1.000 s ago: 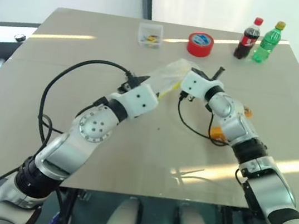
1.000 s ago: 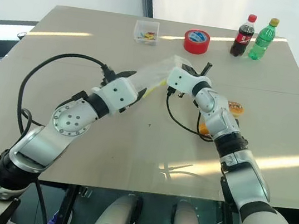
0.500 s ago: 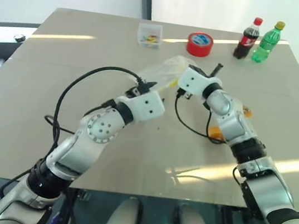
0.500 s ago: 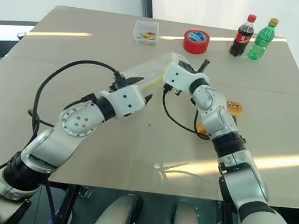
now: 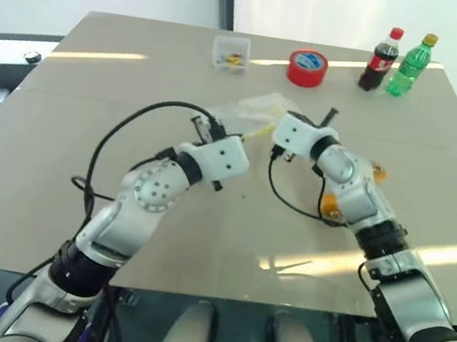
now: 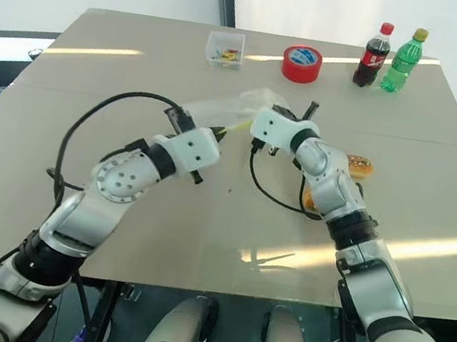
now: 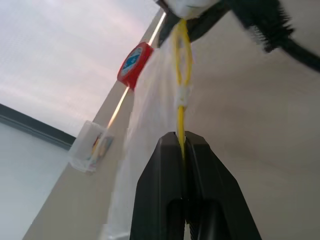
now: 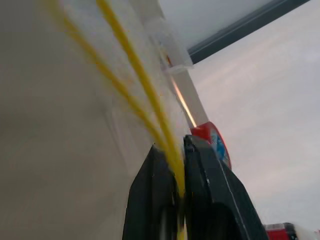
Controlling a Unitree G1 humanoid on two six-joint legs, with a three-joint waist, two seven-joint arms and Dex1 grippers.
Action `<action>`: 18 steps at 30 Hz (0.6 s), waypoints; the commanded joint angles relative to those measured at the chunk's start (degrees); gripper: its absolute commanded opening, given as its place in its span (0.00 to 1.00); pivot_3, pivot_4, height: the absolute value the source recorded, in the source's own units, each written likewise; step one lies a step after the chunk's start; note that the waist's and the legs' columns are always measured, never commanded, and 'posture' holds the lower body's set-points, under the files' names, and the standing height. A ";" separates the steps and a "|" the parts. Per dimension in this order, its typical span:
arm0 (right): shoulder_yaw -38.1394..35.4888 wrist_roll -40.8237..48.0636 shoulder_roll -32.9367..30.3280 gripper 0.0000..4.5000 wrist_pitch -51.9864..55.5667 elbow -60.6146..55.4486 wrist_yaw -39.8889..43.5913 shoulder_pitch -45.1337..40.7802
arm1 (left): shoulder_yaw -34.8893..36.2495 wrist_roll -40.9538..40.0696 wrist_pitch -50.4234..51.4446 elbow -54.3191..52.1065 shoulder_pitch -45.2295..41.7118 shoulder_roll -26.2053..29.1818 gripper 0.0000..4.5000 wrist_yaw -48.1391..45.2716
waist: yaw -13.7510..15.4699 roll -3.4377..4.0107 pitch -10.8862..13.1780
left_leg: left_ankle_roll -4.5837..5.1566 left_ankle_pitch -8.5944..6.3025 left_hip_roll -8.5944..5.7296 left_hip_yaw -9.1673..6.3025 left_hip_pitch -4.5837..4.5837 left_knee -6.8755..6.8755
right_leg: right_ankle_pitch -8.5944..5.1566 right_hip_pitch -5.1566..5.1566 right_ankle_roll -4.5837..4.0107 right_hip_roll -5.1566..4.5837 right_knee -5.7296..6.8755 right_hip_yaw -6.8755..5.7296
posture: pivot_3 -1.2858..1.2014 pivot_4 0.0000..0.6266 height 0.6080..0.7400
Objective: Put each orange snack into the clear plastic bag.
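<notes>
"Where's the bag point(image 5: 253, 108)?"

"In the middle of the table point(image 5: 81, 123), held up off it. The left claw point(image 7: 182, 138) is squeezed tight on its yellow strip point(image 7: 179, 65). The right claw point(image 8: 179, 146) pinches the same strip, with its fingers very close together."

"And the snacks point(image 5: 377, 170)?"

"Both lie on the table at about 4 o'clock from the bag. One point(image 6: 310, 202) is tucked just behind the right arm."

"What could go wrong?"

"I think the strip could slip out if the claws pull apart too hard, because it is thin and slick. Also, both claws are busy. If one lets go to fetch a snack, the bag may flop down and its mouth may close. The right arm could bump the near snack too."

"Do the cameras show different things?"

"Yes. The wrist cameras show the strip right between the fingers, and the left one shows it split into a little loop. The head cameras show the snacks, and the tape point(image 5: 307, 67) at 1 o'clock from the bag."
</notes>
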 commanded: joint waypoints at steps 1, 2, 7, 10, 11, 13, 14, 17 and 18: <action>-2.51 4.26 -0.25 0.41 1.48 -6.71 3.21 2.63 | 3.61 -0.21 -4.57 1.72 -0.86 1.64 0.00 -1.11 | 0.00 0.00 0.00 | 0.01 0.00 0.01 -0.01 0.00 0.01 | 0.00 0.00 0.00 0.00 0.00 0.00 | 0.52 0.24 1.00; -2.84 4.88 -0.14 0.53 2.03 -7.98 3.42 3.51 | 3.90 -0.01 -5.43 2.47 -0.93 1.83 0.00 -1.18 | -0.04 0.00 0.00 | 0.03 -0.02 0.00 -0.01 0.00 0.01 | 0.00 0.00 0.00 0.00 0.00 -0.01 | 0.52 0.24 1.00; -4.62 10.55 0.91 0.68 7.71 -17.79 7.56 8.45 | 4.30 0.85 -7.92 4.46 -1.42 1.66 0.00 -1.83 | -0.03 0.00 0.00 | 0.10 -0.06 0.03 -0.04 -0.01 0.04 | 0.00 0.00 0.01 0.00 0.02 -0.03 | 0.52 0.24 1.00; -5.70 14.24 1.97 0.43 12.96 -23.69 9.74 10.35 | 4.42 1.28 -8.81 4.94 -1.26 1.64 0.00 -1.86 | -0.01 0.00 0.00 | 0.14 -0.08 0.03 -0.05 -0.02 0.08 | 0.00 0.01 0.01 0.00 0.04 -0.05 | 0.52 0.24 1.00; -6.01 15.21 2.42 0.31 14.64 -25.26 10.14 10.74 | 4.47 1.37 -8.96 5.05 -1.23 1.59 0.00 -1.90 | 0.00 0.00 0.00 | 0.16 -0.09 0.03 -0.05 -0.02 0.09 | 0.00 0.01 0.01 0.00 0.06 -0.05 | 0.52 0.24 1.00; -6.43 17.16 3.35 0.11 18.00 -27.91 10.77 11.25 | 4.47 1.67 -9.22 5.32 -1.23 1.51 0.00 -1.93 | 0.02 0.00 0.00 | 0.17 -0.10 0.03 -0.08 -0.02 0.12 | 0.00 0.02 0.01 0.00 0.08 -0.07 | 0.52 0.24 1.00; -6.63 18.15 3.84 0.00 19.66 -29.00 10.98 11.42 | 4.49 1.80 -9.32 5.37 -1.18 1.48 0.00 -1.95 | 0.01 0.00 0.00 | 0.17 -0.10 0.03 -0.09 -0.02 0.14 | 0.01 0.04 0.01 0.00 0.08 -0.08 | 0.52 0.24 1.00; -6.83 20.07 4.61 0.00 23.16 -30.91 11.26 11.48 | 4.57 2.20 -9.50 5.66 -1.17 1.36 0.00 -1.97 | 0.03 0.00 0.00 | 0.18 -0.10 0.01 -0.12 -0.02 0.18 | 0.00 0.04 0.01 0.01 0.11 -0.10 | 0.52 0.24 1.00; -6.70 20.26 4.37 0.00 23.65 -31.21 11.29 11.45 | 4.62 2.34 -9.41 5.86 -1.28 1.29 0.00 -1.92 | 0.03 0.00 0.00 | 0.18 -0.10 0.01 -0.14 -0.02 0.19 | 0.00 0.05 0.01 0.01 0.10 -0.12 | 0.52 0.24 1.00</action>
